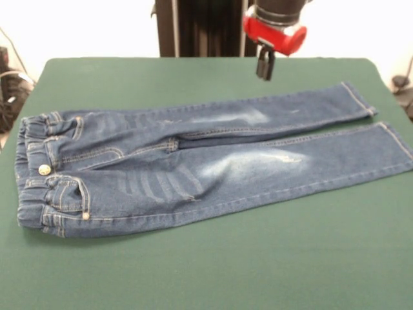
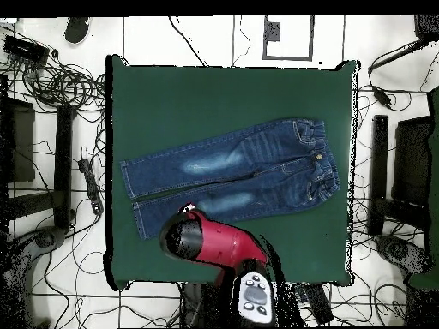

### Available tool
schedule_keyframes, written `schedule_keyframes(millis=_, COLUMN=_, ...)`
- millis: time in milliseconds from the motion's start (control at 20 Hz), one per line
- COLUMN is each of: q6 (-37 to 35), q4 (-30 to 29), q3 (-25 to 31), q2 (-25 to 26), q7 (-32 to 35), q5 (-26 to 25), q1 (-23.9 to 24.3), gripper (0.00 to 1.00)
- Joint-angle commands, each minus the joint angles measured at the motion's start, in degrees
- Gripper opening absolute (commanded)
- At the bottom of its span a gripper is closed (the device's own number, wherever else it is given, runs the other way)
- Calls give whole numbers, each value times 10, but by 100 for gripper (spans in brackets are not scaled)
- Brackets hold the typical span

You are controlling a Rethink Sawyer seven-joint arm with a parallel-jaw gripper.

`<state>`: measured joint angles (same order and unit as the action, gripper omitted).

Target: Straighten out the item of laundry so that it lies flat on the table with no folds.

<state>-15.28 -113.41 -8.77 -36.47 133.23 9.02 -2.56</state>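
Observation:
The blue denim jeans (image 1: 193, 168) lie spread across the dark green table (image 1: 213, 271), waistband with metal button at the left, both legs running to the right. They look flat, with faded thigh patches showing. In the overhead view the jeans (image 2: 231, 171) lie mid-table with the waistband to the right. My gripper (image 1: 265, 64) hangs above the table behind the far leg, clear of the denim and holding nothing. Its fingers look close together. In the overhead view the red arm (image 2: 214, 244) covers the gripper and the edge of one leg.
The black pedestal (image 1: 200, 29) stands behind the table's far edge. Cables and equipment (image 2: 60, 86) lie on the floor around the table. Green tabletop (image 2: 214, 90) shows on all sides of the jeans.

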Motion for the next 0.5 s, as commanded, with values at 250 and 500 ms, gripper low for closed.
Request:
schedule_keyframes(millis=250, q6=-107, q4=144, q3=-26, q2=28, q7=117, q5=54, q1=-49, gripper=0)
schedule_keyframes(millis=500, q6=-131, q4=196, q3=-28, q2=56, q7=113, q5=56, q1=-52, gripper=0)
